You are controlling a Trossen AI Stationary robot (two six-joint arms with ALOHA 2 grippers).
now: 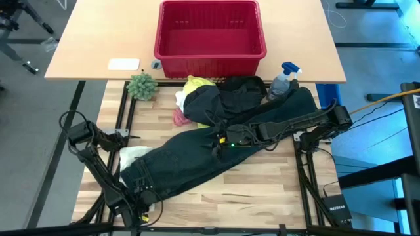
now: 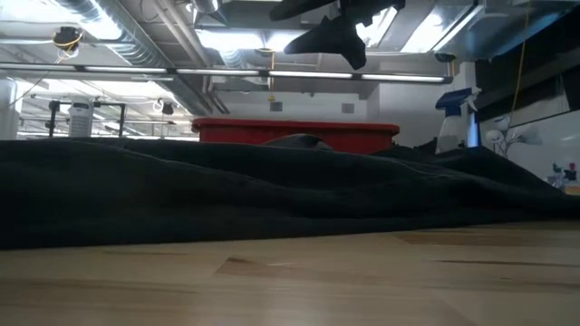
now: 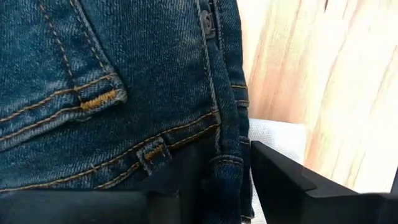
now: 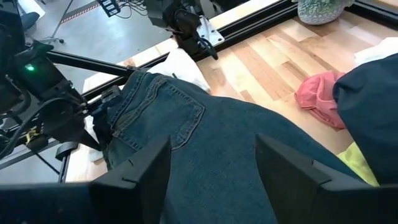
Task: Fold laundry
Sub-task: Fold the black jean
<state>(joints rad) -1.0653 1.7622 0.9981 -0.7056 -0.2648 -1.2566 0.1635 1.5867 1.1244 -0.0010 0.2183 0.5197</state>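
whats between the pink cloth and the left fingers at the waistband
In the right wrist view, the spread jeans fill that stretch between the pink cloth and the left gripper, with bare wood beside them.

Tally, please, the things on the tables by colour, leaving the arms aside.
Dark: 2, the jeans and a dark garment
Yellow: 1, T-shirt
Pink: 1, cloth
White: 3, two cloths, flat item
Red: 1, basket
Green: 1, plant
Blue-topped: 1, spray bottle
Total: 10

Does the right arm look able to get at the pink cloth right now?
Probably yes. The right claw hangs open above the jeans, and the pink cloth lies uncovered on the wooden table just beyond, beside the dark garment pile. Nothing lies across it.
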